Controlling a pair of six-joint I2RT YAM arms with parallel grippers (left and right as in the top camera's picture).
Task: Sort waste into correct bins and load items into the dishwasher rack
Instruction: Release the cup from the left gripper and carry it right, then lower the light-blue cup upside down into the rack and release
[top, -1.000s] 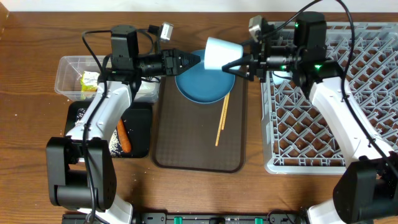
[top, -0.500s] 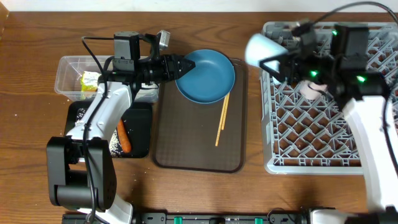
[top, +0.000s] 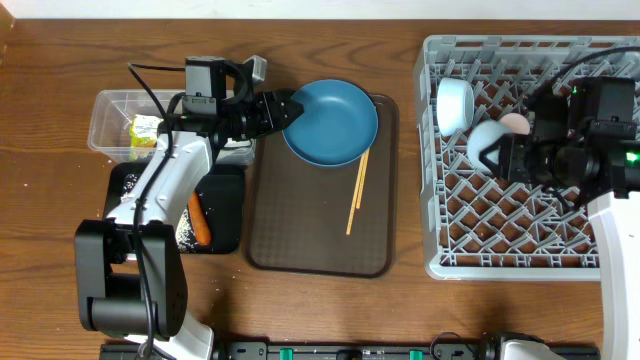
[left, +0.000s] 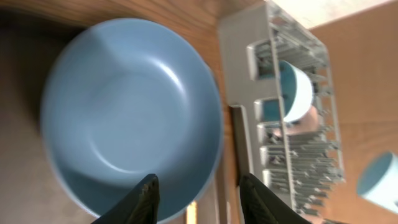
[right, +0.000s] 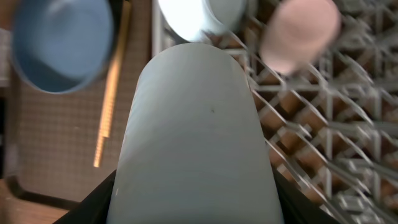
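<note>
A wooden tabletop (top: 50, 250) is seen from above, with two robot arms based at its front edge. The grey dishwasher rack (top: 430, 240), the largest thing, is set against the tabletop's right edge. A dark brown serving tray (top: 300, 230) is laid at the middle, its long axis running front to back. The round blue plate (top: 335, 125) is rested flat and face up on the tray's far end. At the left, a clear plastic tub (top: 110, 110) is placed toward the far edge, and a shallow black tray (top: 228, 205) is set just in front of it.

The left tool (left: 199, 186) is held over the plate's left rim, pointing right. Its jaws are parted midway and nothing is seen between them. The right tool (top: 500, 155) is poised over the rack's far-left part, pointing left, and is closed on the small light blue cup (right: 196, 137). The cup is held on its side, its long axis in line with the tool and its rounded end toward the rack's left wall. Its mouth cannot be made out.

A white bowl (top: 455, 105) is stood on edge in the rack's far-left corner. A small pink cup (top: 516, 123) is lodged in the rack just beside the held cup. The wooden chopsticks (top: 357, 195) are laid together on the serving tray's right half, long axis nearly front to back, far ends at the plate's rim. A thin orange carrot stick (top: 200, 222) is laid front to back on the black tray, with scattered white rice (top: 184, 232) beside it. A yellow-green wrapper (top: 145, 129) is seen in the clear tub.
</note>
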